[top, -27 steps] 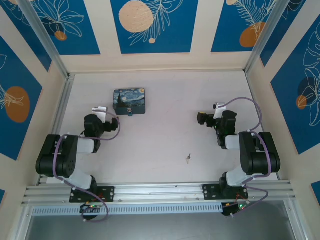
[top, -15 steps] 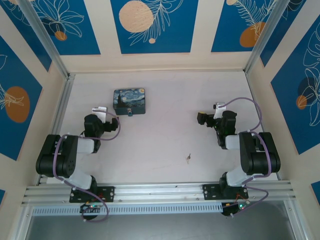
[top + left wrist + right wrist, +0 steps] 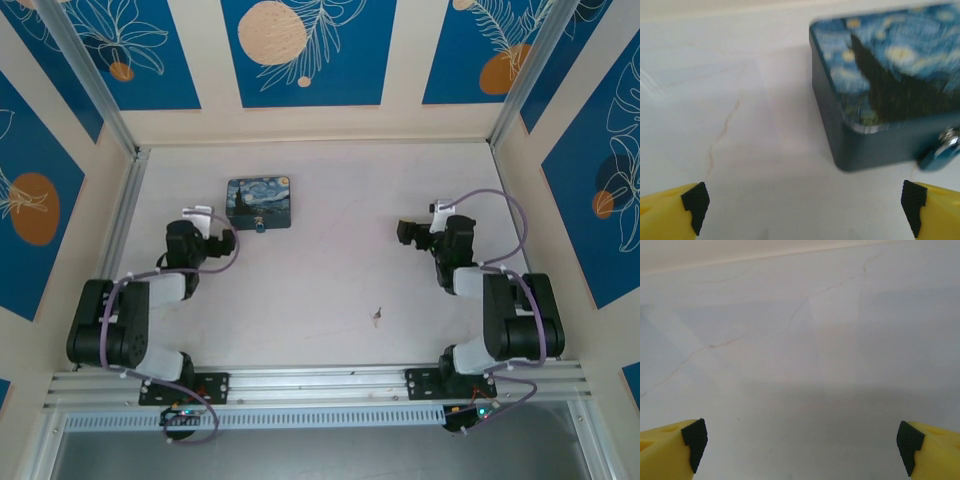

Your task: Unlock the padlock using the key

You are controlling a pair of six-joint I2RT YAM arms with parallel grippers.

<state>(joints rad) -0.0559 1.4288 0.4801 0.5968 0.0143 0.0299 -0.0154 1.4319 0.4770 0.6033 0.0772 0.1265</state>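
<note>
Top cam overhead; wrist cams low, close; table (image 3: 330,270) common.

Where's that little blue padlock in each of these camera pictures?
Top external: the padlock sits against the near edge of the starry-night box, left of centre.
Left wrist: padlock at the right edge, by the box's front wall.
Right wrist: white table ahead of the right gripper.
Shared landmark: the box.

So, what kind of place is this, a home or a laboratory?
Probably a laboratory robot cell: a left arm and a right arm bolted to an aluminium rail at the edge of a pale table, closed in by printed wall panels.
</note>
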